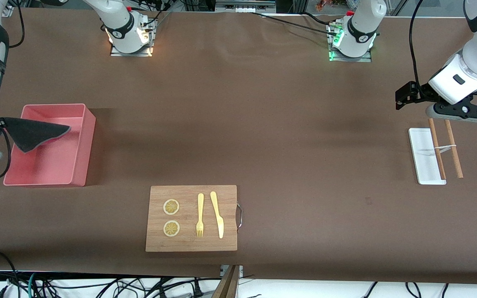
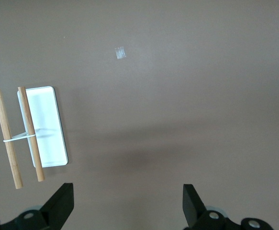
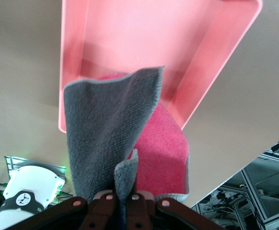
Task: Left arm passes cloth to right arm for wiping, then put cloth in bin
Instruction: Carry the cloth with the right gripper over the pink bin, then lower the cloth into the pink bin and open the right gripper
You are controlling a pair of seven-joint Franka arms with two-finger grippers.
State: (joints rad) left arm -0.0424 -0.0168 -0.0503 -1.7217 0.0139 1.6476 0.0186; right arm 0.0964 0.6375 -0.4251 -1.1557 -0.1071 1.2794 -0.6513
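The cloth point(image 1: 35, 132), dark grey on one face and pinkish-red on the other, hangs over the pink bin point(image 1: 85, 140) at the right arm's end of the table. My right gripper point(image 1: 3, 123) is shut on one edge of it. In the right wrist view the cloth point(image 3: 101, 129) droops from the right gripper point(image 3: 125, 197) with the bin point(image 3: 129, 38) open below it. My left gripper point(image 1: 461, 112) hovers open and empty over the table at the left arm's end, above the white tray. Only bare table shows between the fingertips of the left gripper point(image 2: 128, 191).
A white tray point(image 1: 422, 153) with two banded wooden sticks point(image 1: 454, 149) lies under the left gripper; the left wrist view shows the tray point(image 2: 46, 124) and the sticks point(image 2: 7, 139). A wooden board point(image 1: 191, 218) with two lemon slices, a fork and a knife sits near the front edge.
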